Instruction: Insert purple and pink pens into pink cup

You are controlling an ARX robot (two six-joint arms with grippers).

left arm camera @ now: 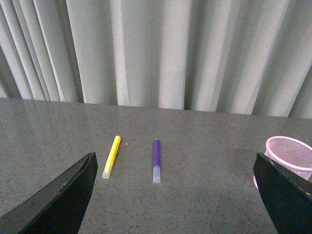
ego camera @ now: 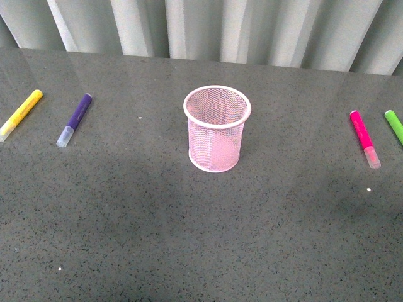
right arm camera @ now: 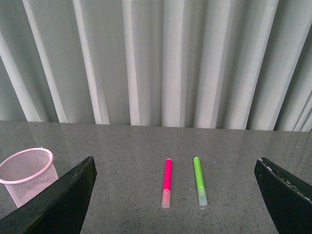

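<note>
The left jaws are seen spread wide in the left wrist view, the two dark tips set at opposite lower corners of the picture, and nothing is held between them. In the gap between them the purple pen (left arm camera: 156,160) is laid flat on the grey speckled counter (left arm camera: 204,195), its pale cap turned toward the camera. A yellow marker (left arm camera: 111,156) is laid just beside it, nearly parallel and not touching.

The right jaws are likewise parted wide and are empty in the right wrist view. Between them the pink pen (right arm camera: 167,181) is seen flat on the counter, cap toward the camera, with a green marker (right arm camera: 199,186) near it, parallel and apart.

In the front view the pink cup (ego camera: 215,148) is stood upright near the middle of the counter, its open mouth upward, and both pens are left outside it. The purple pen is placed well apart on the cup's left, with the yellow marker further left. The pink pen is placed well apart on the cup's right, with the green marker beyond it, cut off by the picture's edge. A pale pleated curtain (ego camera: 208,25) is hung behind the counter's far edge.
</note>
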